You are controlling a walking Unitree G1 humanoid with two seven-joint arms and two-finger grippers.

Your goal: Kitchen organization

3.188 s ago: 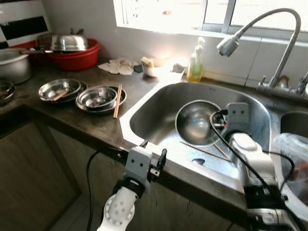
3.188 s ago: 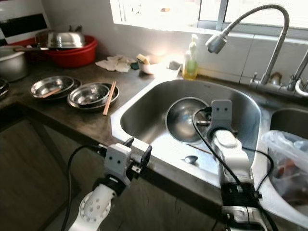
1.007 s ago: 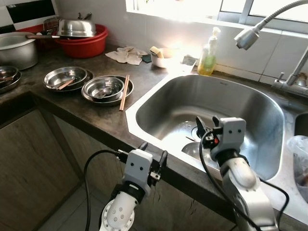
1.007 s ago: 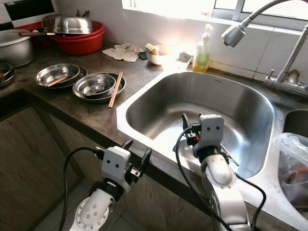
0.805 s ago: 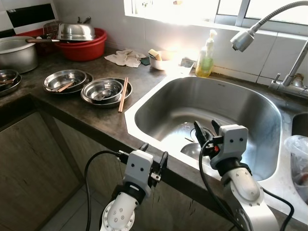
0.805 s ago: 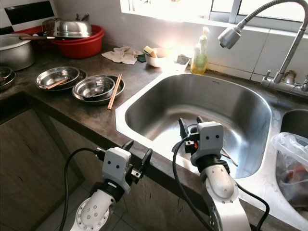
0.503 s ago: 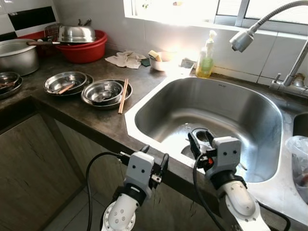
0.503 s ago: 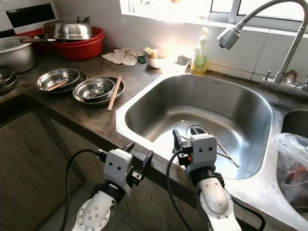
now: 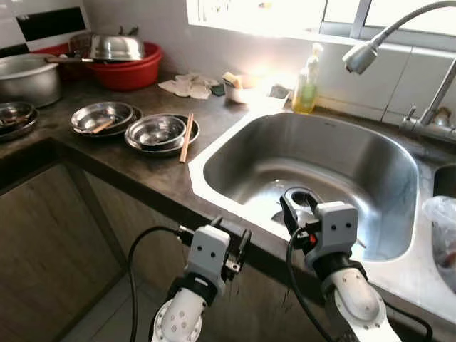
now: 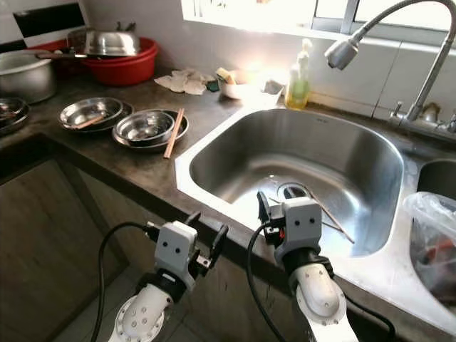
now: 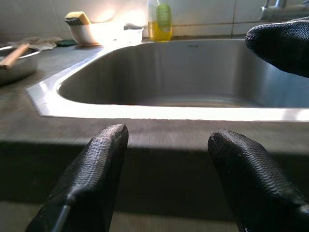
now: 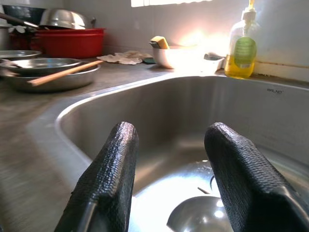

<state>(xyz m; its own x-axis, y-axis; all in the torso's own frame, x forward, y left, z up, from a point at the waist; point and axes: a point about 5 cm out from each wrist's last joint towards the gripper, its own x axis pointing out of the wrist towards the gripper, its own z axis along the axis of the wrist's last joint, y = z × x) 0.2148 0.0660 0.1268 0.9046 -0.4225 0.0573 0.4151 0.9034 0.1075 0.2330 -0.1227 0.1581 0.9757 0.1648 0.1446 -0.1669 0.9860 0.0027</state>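
The right pincer (image 10: 271, 207) hangs over the near rim of the steel sink (image 10: 370, 171), fingers apart and gripping nothing. A steel bowl (image 12: 203, 220) lies on the sink floor beside the drain. The left pincer (image 9: 231, 241) — fingers also apart — sits below the desk (image 9: 153, 178) edge. Stacked steel dishes with chopsticks (image 9: 186, 137) stand at 10 o'clock from the sink; a soap bottle (image 9: 307, 70) stands at 12 o'clock.

Both grippers hang at the counter's front edge: the left gripper (image 10: 205, 239) below it, the right gripper (image 10: 273, 201) just over the near rim of the sink (image 10: 214, 142) (chopsticks (image 10: 333, 221) lie inside). Steel bowls (image 10: 146, 127) sit left.
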